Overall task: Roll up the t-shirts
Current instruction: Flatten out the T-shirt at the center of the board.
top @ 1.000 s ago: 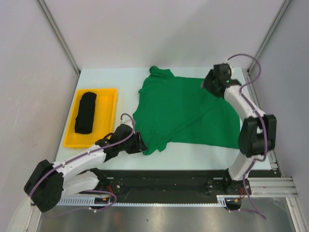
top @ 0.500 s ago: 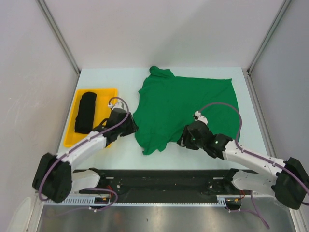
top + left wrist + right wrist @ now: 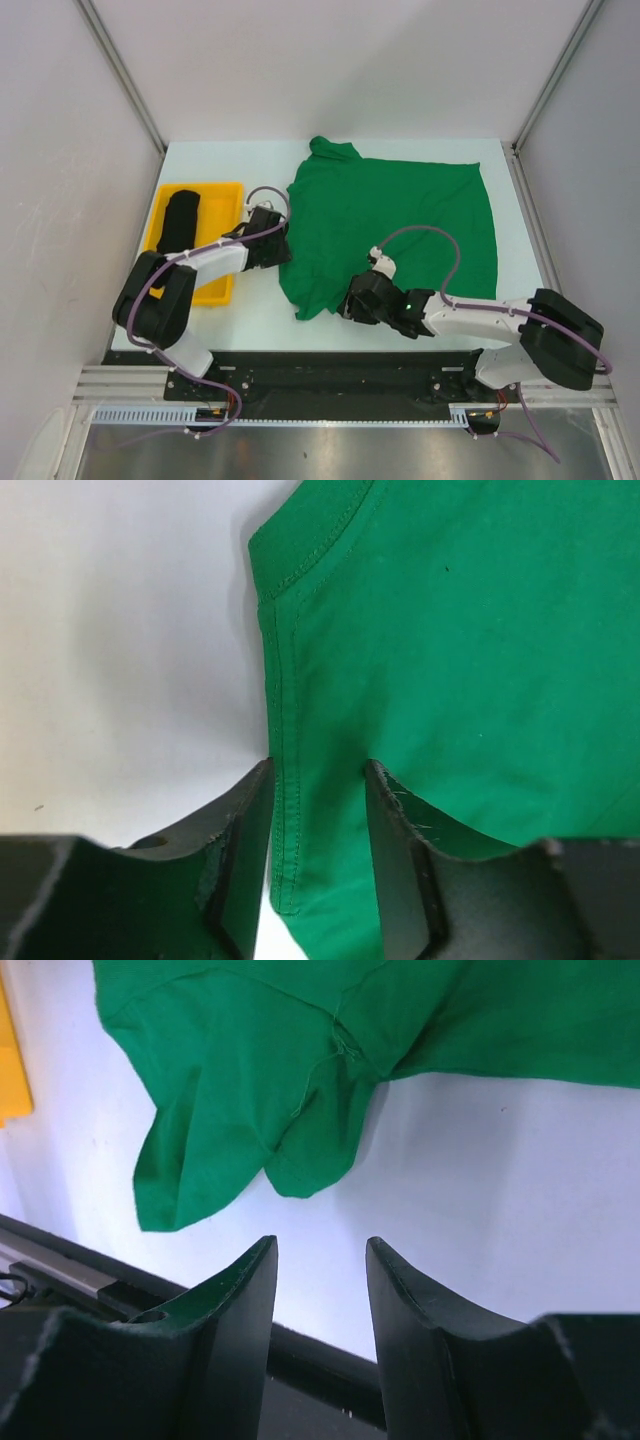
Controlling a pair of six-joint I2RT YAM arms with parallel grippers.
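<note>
Well, nearest to me the right gripper (image 3: 320, 1250) hangs low over the bare table (image 3: 450, 310) at about six o'clock, its jaws parted with nothing between them; the floppy near sleeve (image 3: 200, 1150) lies just beside it, toward nine o'clock. A little farther in, at the cloth's nine o'clock side, the left gripper (image 3: 318, 770) straddles the hemmed edge (image 3: 283, 720): the jaws stand apart, the stitched border lying in the gap, not pinched as far as I can tell. Beyond both spreads the green t-shirt (image 3: 400, 220), flat across the middle of the table and running off toward one o'clock, with a few soft creases. Well apart at nine o'clock sits the yellow tray (image 3: 225, 190), the black t-shirt (image 3: 178, 222) lying rolled inside it. I'd judge the green one light, limp and thin, likely to slide and bunch rather than keep any shape. The doubled hem looks like the firmest thing to take, so I'd pinch there with both grippers spaced along one edge, low against the table, to start the roll even.
</note>
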